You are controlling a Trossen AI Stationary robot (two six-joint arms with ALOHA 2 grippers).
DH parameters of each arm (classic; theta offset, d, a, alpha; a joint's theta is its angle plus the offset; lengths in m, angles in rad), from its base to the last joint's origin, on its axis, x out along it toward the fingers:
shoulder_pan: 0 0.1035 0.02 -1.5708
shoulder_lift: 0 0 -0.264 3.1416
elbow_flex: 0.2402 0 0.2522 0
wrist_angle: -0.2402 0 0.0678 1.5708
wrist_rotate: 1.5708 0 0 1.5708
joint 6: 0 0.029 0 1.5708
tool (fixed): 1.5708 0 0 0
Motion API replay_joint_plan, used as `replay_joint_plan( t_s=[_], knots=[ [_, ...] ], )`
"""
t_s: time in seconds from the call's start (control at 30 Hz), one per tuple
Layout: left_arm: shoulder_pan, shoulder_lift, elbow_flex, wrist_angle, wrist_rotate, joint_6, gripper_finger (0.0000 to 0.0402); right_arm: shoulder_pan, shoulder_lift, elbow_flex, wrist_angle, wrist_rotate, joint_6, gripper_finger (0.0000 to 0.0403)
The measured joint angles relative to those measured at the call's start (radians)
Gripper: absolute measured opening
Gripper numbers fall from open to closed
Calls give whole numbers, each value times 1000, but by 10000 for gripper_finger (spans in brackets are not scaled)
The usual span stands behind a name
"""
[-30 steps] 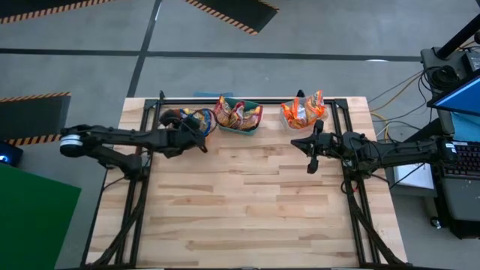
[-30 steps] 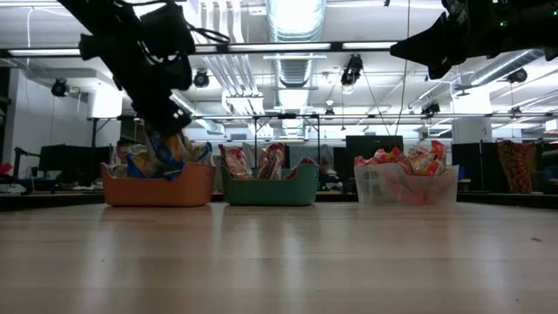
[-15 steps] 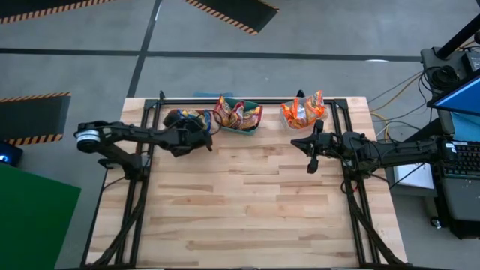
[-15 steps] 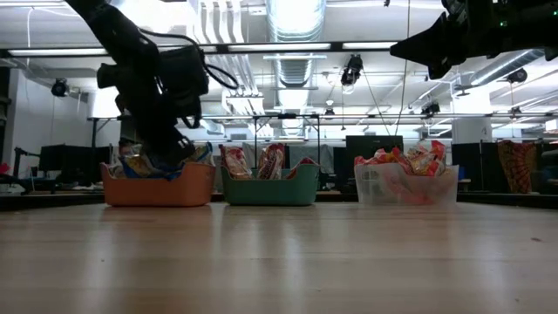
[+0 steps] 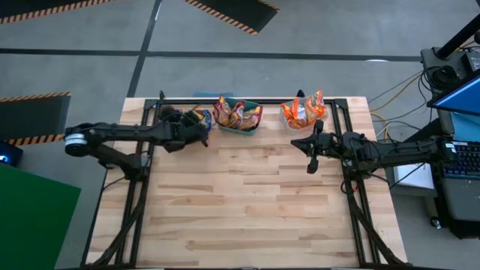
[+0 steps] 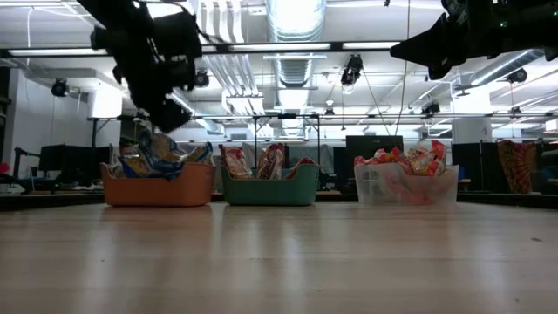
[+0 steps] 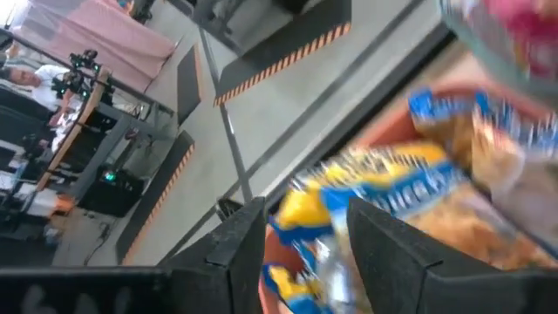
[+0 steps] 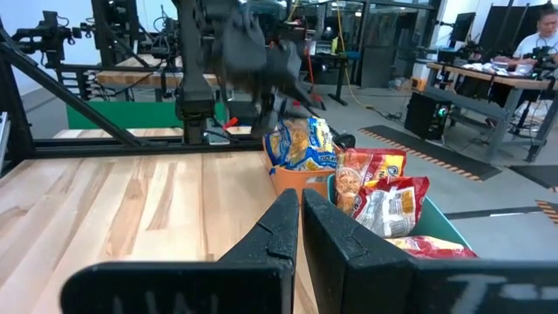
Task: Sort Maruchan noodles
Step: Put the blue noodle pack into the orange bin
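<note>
Left gripper (image 5: pixel 201 126), released and empty, hovers just above the blue-and-yellow Maruchan noodles (image 7: pixel 410 196) in the orange bin (image 6: pixel 159 185); packets look light, slippery, brittle—pinch an edge.

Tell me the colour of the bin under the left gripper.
Orange bin, holding blue-and-yellow noodle packets; clearest in the low view.

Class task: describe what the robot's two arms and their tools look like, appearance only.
Both arms are dark, nearly black, slim and jointed. The left arm has a pale silver-white band at its elbow and black cable looping by the left tool. The right tool has two flat, dark, blocky fingers.
</note>
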Motion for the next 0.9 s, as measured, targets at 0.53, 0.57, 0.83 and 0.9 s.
replay_joint_plan(
  t_s=[0.53,0.57,0.83,0.9],
  knots=[
    [104,-63,-200,514,-26,79,129,0,0,0,0,1,0,9],
    [117,-49,-216,524,-27,71,127,0,0,0,0,2,0,9],
    [176,50,-268,530,-8,-54,112,0,0,0,0,2,0,9],
    [166,46,-248,519,-2,-31,110,0,0,0,0,2,0,9]
  ],
)
